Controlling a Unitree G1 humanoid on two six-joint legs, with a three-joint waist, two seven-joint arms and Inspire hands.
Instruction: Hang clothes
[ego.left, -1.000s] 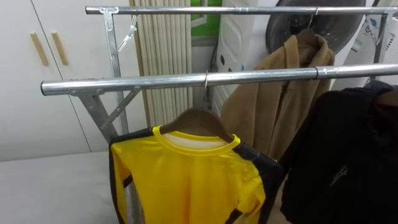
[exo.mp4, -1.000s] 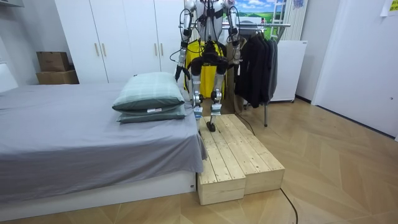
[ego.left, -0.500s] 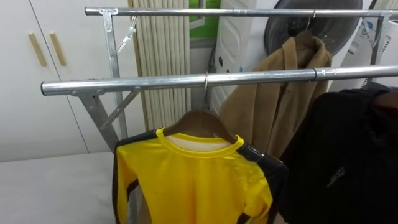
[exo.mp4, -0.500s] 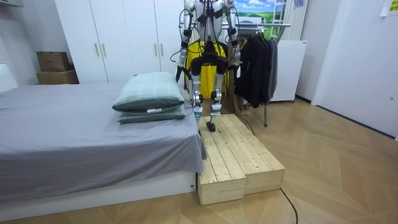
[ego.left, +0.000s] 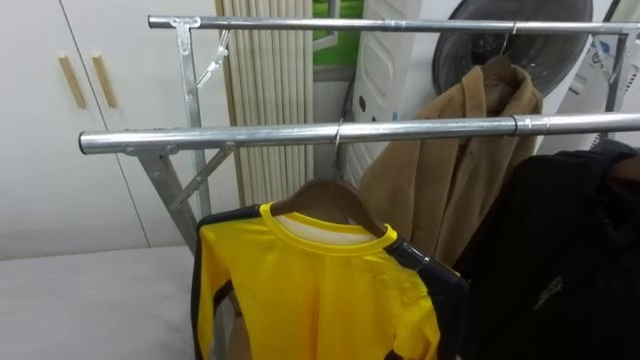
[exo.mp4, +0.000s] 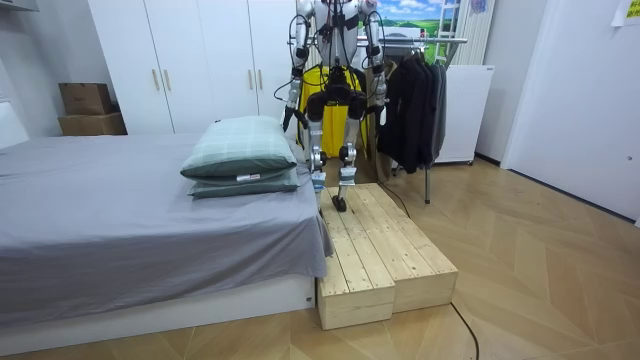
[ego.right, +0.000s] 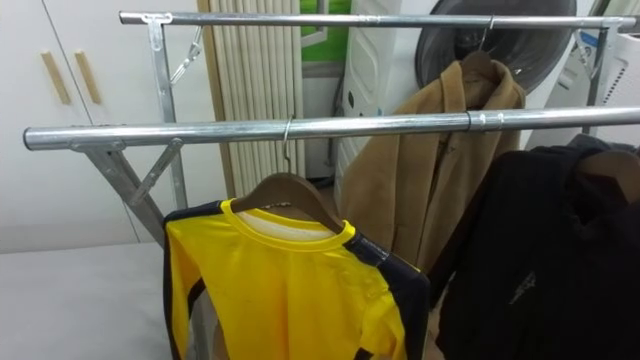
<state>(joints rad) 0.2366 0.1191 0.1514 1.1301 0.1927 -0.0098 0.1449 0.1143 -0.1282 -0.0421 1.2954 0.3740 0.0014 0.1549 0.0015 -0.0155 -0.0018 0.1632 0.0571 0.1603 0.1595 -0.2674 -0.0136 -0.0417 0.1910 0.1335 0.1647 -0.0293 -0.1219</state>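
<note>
Your head camera has shifted, sliding the scene slightly right. As before, the yellow shirt (ego.left: 320, 290) hangs mid-frame on its wooden hanger (ego.left: 325, 192), hooked over the near rail (ego.left: 200, 140), which runs left to right. Your left hand (exo.mp4: 290, 112) and right hand (exo.mp4: 380, 97) sit lower, either side of it; the left is open, but you cannot tell whether the right is clenched or released.

We see the clothes rack's front rail (ego.left: 300, 136) carrying a wooden hanger (ego.left: 325, 192) with a yellow shirt (ego.left: 310, 290), and a black garment (ego.left: 560, 260) hangs further along it. The rear rail (ego.left: 400, 24) carries a tan coat (ego.left: 450, 170). In the room view the robot stands on a wooden platform (exo.mp4: 385, 250) set on the floor (exo.mp4: 540, 270). Out beyond what we take to be its left hand (exo.mp4: 289, 117) lies the bed (exo.mp4: 100, 230), with two stacked pillows (exo.mp4: 240, 158) on it.
</note>
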